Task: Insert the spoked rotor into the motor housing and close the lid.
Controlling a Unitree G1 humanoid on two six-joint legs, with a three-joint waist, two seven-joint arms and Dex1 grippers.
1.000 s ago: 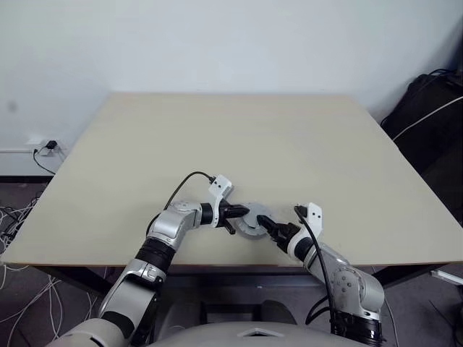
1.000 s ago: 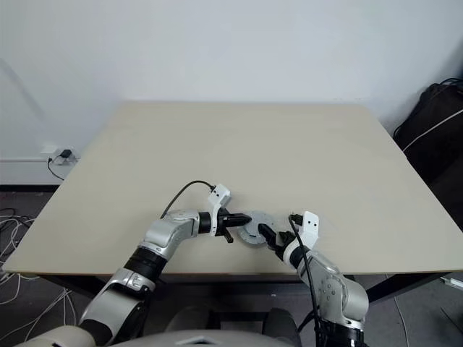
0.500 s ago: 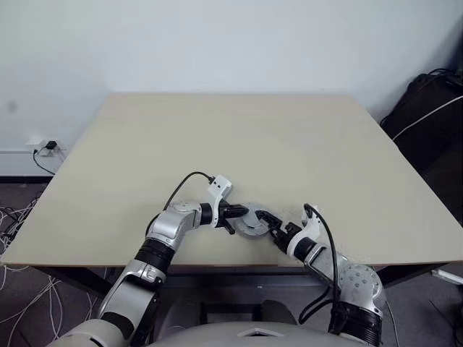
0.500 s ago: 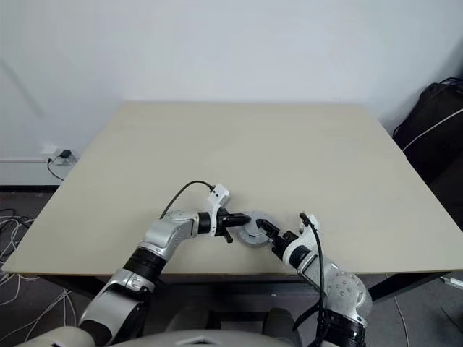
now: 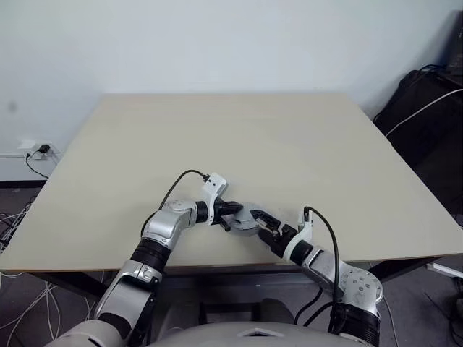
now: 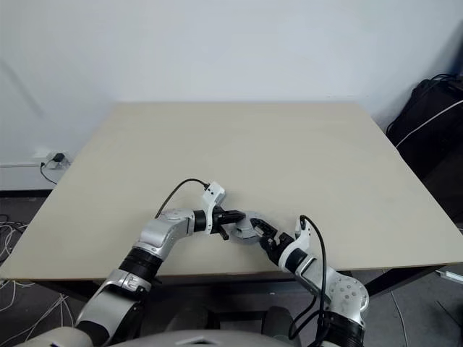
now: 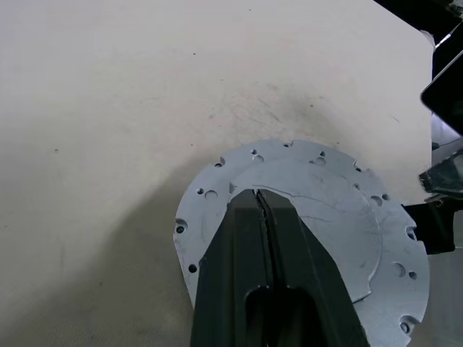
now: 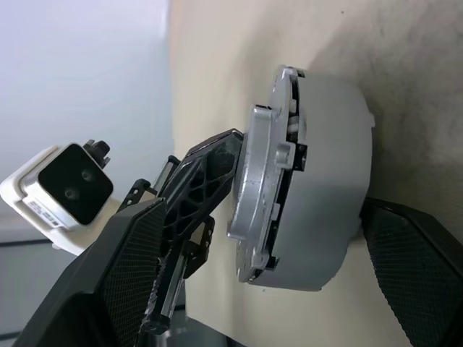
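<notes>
lid (image 7: 318,210) sits on the housing (image 8: 325,181), directly under the left gripper (image 7: 260,206), whose fingers are pressed together and resting on its face. the right gripper (image 8: 260,282) is spread wide around the housing, one finger on each side, and the whole stack stands on the bench (image 5: 289,137).

the right wrist view shows a gap, so the lid looks tilted and not fully seated. pressing off-centre could jam it crooked. a sideways push from the left gripper could slide the stack out from between the right gripper's fingers.

no readable writing or brand shows on the parts.
</notes>
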